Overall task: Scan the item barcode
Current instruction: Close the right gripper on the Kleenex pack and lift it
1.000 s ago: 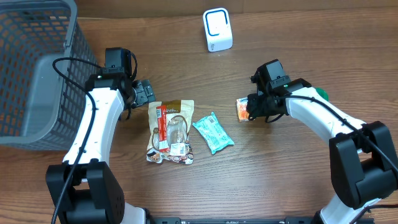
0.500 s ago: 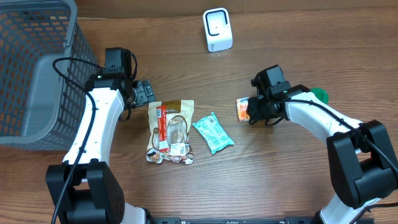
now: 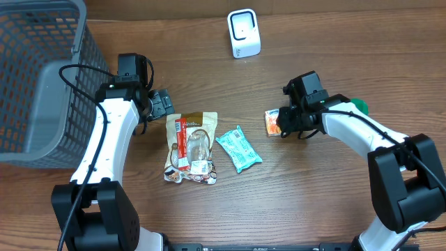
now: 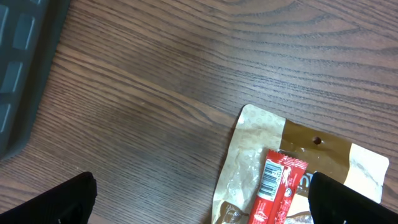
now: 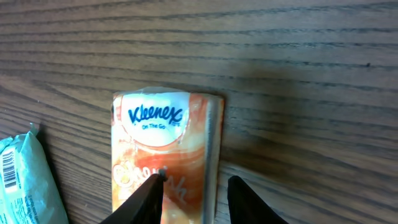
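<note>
Grey mesh basket occupies the left of the table, probably the drop point for scanned goods

Left gripper hangs just beside the brown snack bag, jaws fully apart and holding nothing, apparently parked clear

1 teal packet lies just beside the bag

White scanner stands at the far edge, well apart from all the items, likely so that a label can be presented to it

Orange Kleenex pack, the task item, lies flat on the wood. Right gripper sits over its right half, jaws partly apart: 1 finger overlaps the printed face, the other flanks the edge. They do not clamp the pack yet. No barcode shows on top, so turning it is the likely need
</note>
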